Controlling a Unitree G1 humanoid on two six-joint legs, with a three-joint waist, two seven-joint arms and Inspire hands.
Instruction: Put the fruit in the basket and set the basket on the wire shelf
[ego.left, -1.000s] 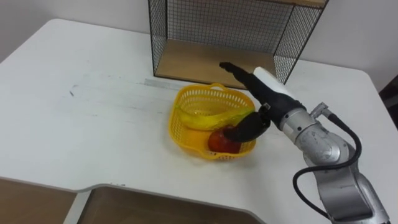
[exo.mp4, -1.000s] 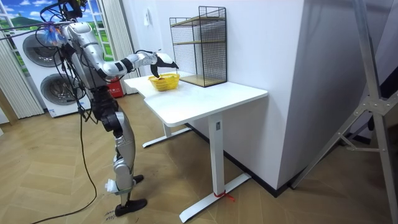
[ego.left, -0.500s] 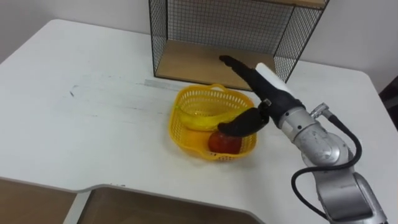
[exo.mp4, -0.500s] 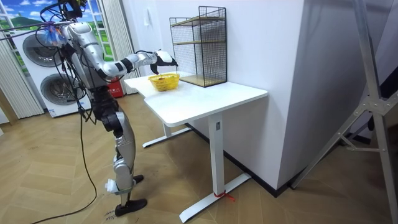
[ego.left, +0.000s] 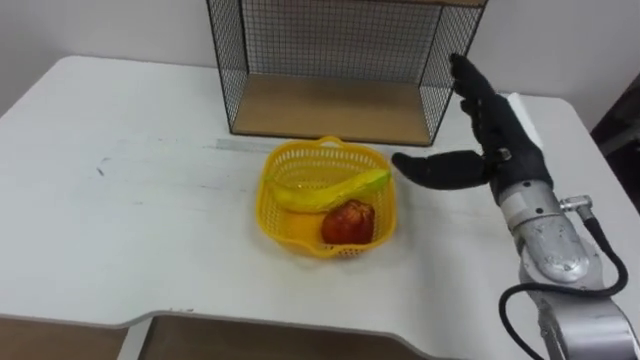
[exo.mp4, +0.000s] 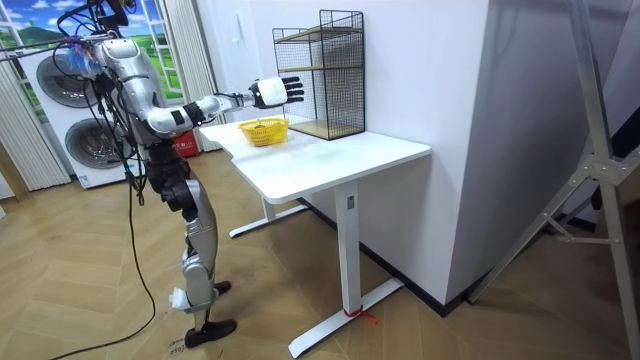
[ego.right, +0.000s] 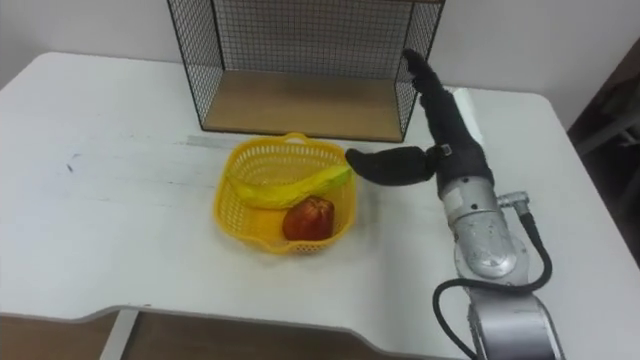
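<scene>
Left eye view: the white table has wide bare room from 7 to 10 o'clock of the yellow basket. Its near edge runs along the bottom with a curved cut-out at 7 o'clock, and its right edge lies well beyond the arm at 3 o'clock. The basket stands upright near the middle of the table, and nothing grips it. At its 12 o'clock, near but apart from its far rim, stands the wire shelf. The shelf's lower tier is open toward the basket, with a bare wooden floor, and the shelf's right front post stands at 1 o'clock, close to the fingers. The right robot hand is at 3 o'clock of the basket, open and holding nothing. Its fingers are straight and point toward 12 o'clock, and its thumb is stretched toward 9 o'clock, ending just short of the basket's rim. The room view shows it raised above the table top, with the robot standing at the table's long front side on the room view's left, two washing machines behind it. One basket holds two fruits. One banana lies across the middle from 9 to 2 o'clock, and one red fruit sits at the basket's 5 o'clock, against the banana. There is one shelf.
</scene>
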